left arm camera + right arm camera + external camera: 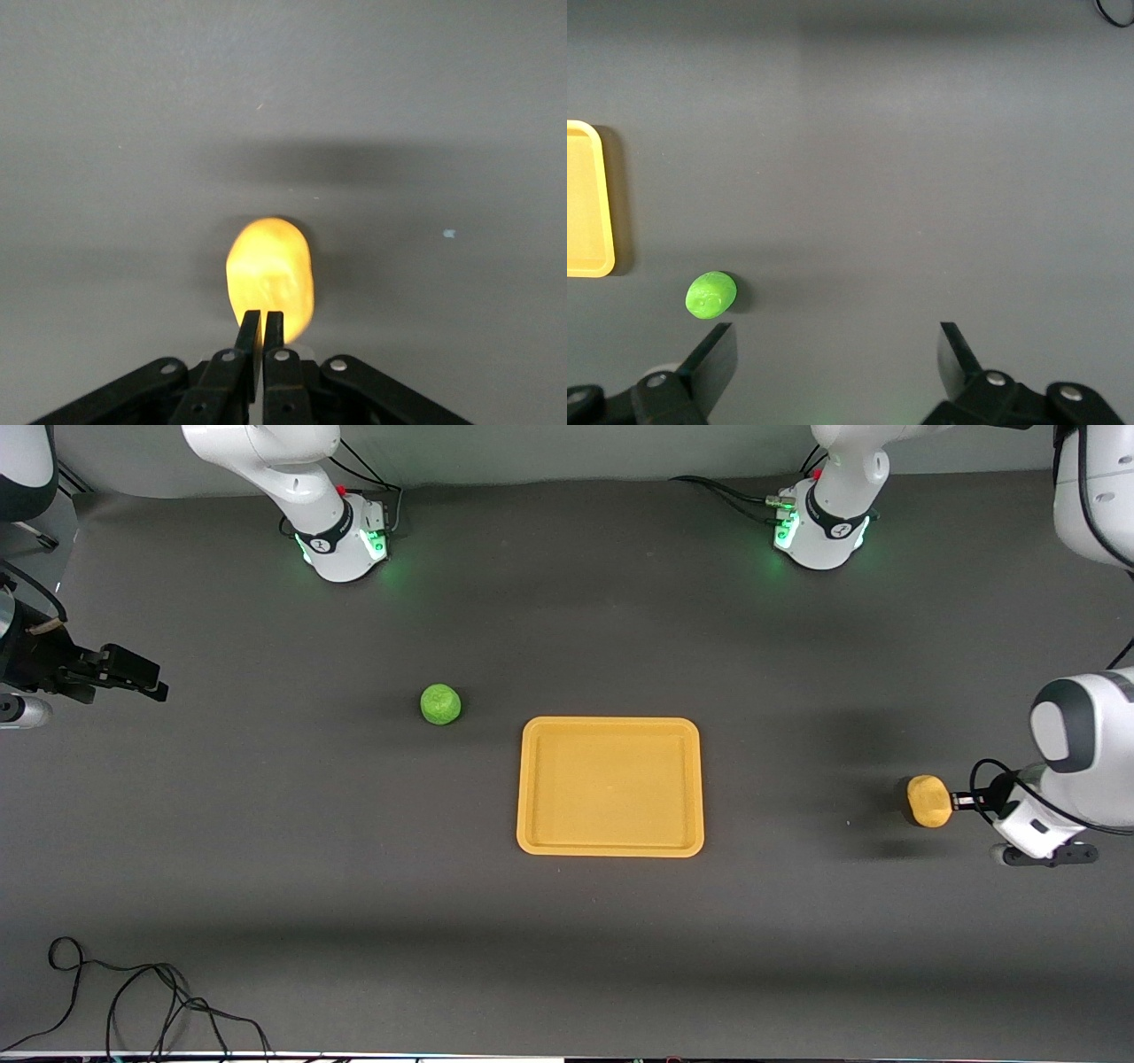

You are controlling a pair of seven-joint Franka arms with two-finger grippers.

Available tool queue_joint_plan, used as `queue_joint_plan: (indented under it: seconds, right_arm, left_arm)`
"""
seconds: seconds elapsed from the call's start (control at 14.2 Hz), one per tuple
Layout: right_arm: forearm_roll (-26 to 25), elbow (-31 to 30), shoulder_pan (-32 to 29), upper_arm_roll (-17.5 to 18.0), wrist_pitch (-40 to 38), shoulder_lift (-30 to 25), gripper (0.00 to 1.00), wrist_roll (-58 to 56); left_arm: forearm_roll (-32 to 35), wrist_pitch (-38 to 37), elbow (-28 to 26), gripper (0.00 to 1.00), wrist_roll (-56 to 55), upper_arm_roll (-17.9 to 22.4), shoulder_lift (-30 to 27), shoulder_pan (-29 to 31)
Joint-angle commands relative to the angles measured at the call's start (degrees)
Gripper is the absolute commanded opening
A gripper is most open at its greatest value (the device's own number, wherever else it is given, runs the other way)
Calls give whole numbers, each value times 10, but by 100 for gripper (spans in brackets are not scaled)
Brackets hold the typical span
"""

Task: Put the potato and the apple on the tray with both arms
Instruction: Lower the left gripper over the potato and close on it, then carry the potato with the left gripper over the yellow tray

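The yellow-orange potato (928, 801) lies on the dark table toward the left arm's end. My left gripper (960, 800) is well above it and shut, with its tips in the air and nothing held. In the left wrist view the potato (270, 276) sits just past the closed left gripper (263, 315). The green apple (440, 704) lies beside the tray's (610, 849) corner, toward the right arm's end. My right gripper (146, 680) is open and empty over that end of the table. The right wrist view shows the apple (710, 294), the tray's rim (601, 204) and the right gripper (835, 333).
The tray lies bare at mid-table between the two fruits. A loose black cable (133, 996) lies at the table edge nearest the front camera, toward the right arm's end. White arm links (1094, 496) hang over the left arm's end of the table.
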Motion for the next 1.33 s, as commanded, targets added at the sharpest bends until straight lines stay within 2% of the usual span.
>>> queue_joint_plan:
  seconds: [0.0, 0.07, 0.28, 0.42, 0.56, 0.63, 0.7, 0.77, 0.84, 0.91, 1.05, 1.26]
  right_arm:
    - [-3, 8, 4, -4, -8, 4, 100, -12]
    - [-3, 8, 4, -4, -8, 4, 100, -12]
    - [-3, 7, 3, -4, -7, 4, 100, -12]
    - [-2, 7, 3, -4, -7, 4, 100, -12]
    - [-2, 7, 3, -4, -7, 4, 100, -12]
    - [-2, 7, 3, -4, -7, 4, 100, -12]
    - [-2, 7, 3, -4, -7, 4, 100, -12]
    - [-2, 7, 3, -4, -7, 4, 100, -12]
    - [-2, 7, 3, -4, -7, 4, 100, -11]
    - [-2, 7, 4, -4, -7, 4, 100, -10]
    - [0, 0, 6, -4, -7, 0, 100, -4]
    - [2, -2, 7, -3, -7, -3, 100, -2]
  left_arm:
    - [26, -33, 18, 18, -24, 4, 15, -27]
    - [48, -24, 15, 29, -28, 4, 30, -24]
    - [52, 24, -12, 59, -23, 8, 52, -17]
    - [54, 58, -39, 75, -22, 9, 52, -14]
    - [57, 96, -68, 82, -21, 9, 53, -10]
    - [64, 108, -77, 82, -21, 9, 53, -7]
    - [71, 121, -84, 68, -22, 9, 55, -6]
    - [71, 124, -86, 38, -25, 9, 56, -6]
    - [69, 113, -81, 15, -34, 8, 51, -6]
    - [64, 100, -75, 0, -36, 8, 39, -7]
    - [62, 32, -43, 0, -69, 2, 18, -17]
    - [33, -53, 46, 0, -211, -36, 26, -55]
